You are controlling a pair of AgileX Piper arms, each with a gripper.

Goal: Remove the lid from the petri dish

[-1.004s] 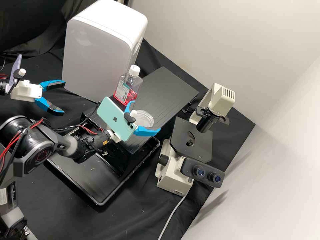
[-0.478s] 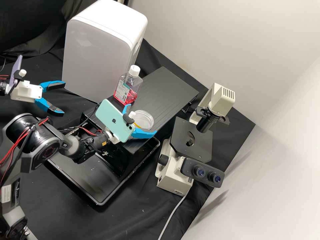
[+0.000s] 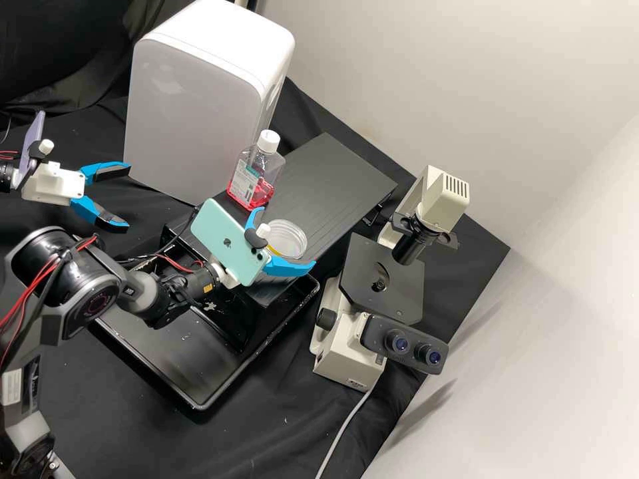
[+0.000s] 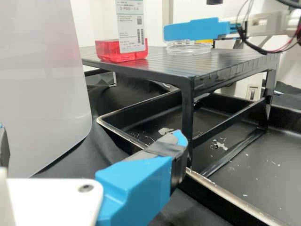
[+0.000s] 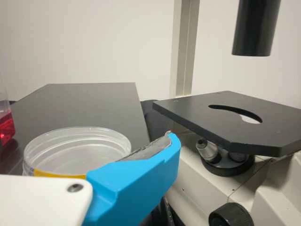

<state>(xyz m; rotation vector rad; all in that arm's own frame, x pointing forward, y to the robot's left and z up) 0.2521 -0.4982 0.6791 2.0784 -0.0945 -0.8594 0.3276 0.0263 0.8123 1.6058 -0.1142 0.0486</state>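
With the right gripper [image 3: 286, 239] closed at the near rim of the petri dish [image 3: 290, 235] at frame centre, base and lid [image 5: 77, 141] could be lifted together if gripped too low.

petri dish [image 3: 293, 234]: near-left rim is hidden by the right gripper [image 3: 286, 238], contact cannot be told | bottle [image 4: 123, 30]: neck and cap are cut off at the left wrist view's edge

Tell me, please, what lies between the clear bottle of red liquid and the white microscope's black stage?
The clear round petri dish sits on the black ribbed rack, the right gripper closed at its near rim, as the high and right wrist views show.
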